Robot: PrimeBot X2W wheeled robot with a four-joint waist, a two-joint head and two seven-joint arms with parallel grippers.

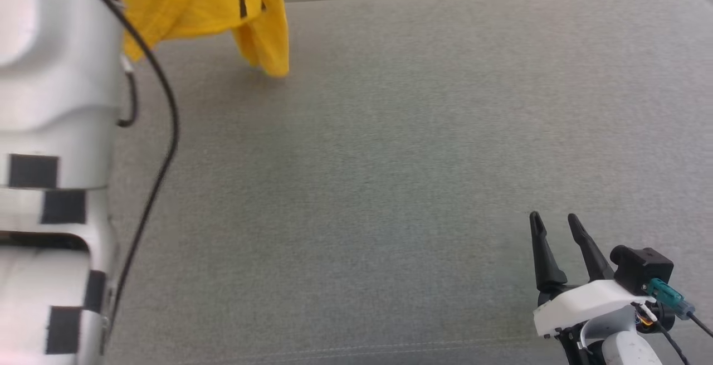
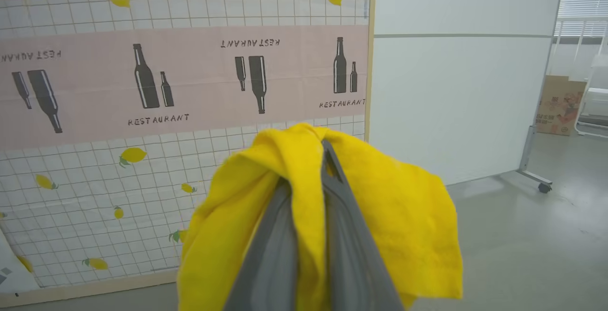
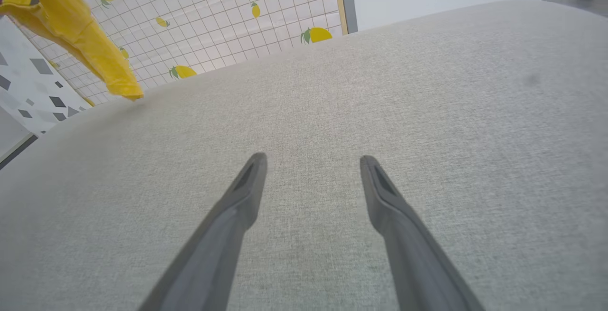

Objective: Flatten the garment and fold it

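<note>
Head view: the garment (image 1: 206,3) hung bunched at 11 o'clock, pinched in my left claw (image 2: 306,168), cloth draped over both fingers. Its lowest corner dangled near the far edge of the grey cushion (image 1: 362,186); contact unclear. My right claw (image 1: 554,220), at 5 o'clock, was spread over open cushion, well apart from the cloth.

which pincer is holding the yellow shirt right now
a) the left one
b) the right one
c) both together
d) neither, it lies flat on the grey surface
A: in the left wrist view the left pincer is shut on the garment, with cloth bunched between its fingers, while the right pincer is open and empty over the grey surface.
</note>
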